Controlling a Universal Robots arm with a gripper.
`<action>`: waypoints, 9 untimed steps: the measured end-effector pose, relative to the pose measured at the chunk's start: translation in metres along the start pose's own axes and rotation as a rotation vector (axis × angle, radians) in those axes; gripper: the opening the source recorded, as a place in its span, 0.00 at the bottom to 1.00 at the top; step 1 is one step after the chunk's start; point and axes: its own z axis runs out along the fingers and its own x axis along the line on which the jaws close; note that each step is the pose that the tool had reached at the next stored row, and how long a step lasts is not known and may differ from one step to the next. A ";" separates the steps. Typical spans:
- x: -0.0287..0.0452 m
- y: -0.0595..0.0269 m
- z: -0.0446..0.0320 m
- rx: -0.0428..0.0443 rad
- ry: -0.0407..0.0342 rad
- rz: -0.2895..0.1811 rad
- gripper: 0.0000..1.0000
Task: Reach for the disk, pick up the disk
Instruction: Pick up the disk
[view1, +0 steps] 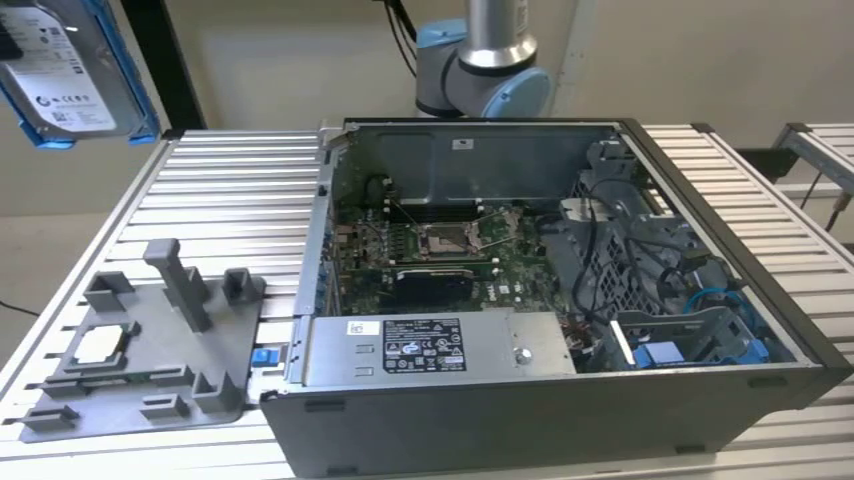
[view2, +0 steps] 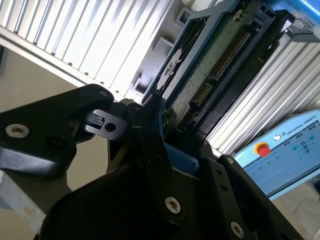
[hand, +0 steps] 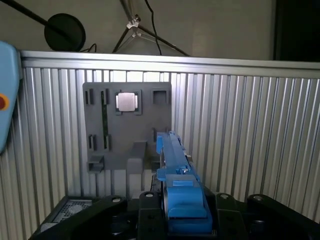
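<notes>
The disk (view1: 60, 80) hangs high in the air at the exterior view's far left, above the table's back corner. It is a silver-grey drive with a white label in a bright blue frame. In the second wrist view my gripper (view2: 172, 132) is shut on the disk (view2: 210, 65), whose green circuit-board side faces the camera. My black fingers (view2: 150, 145) clamp the blue frame at its near end. In the first wrist view the disk (hand: 172, 165) is edge-on, rising out of my gripper (hand: 185, 210).
An open computer case (view1: 534, 300) takes up the middle of the ribbed metal table (view1: 227, 200). A grey holder tray (view1: 147, 340) with upright posts and a small square chip (view1: 100, 345) lies at the exterior view's left. The arm's base (view1: 481, 70) stands behind the case.
</notes>
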 end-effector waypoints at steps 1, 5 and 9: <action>0.0000 -0.0028 0.0002 -0.0011 0.0001 0.000 0.00; 0.0003 -0.0143 0.0016 -0.0043 -0.0001 0.000 0.00; 0.0005 -0.0254 0.0028 -0.0073 -0.0001 0.000 0.00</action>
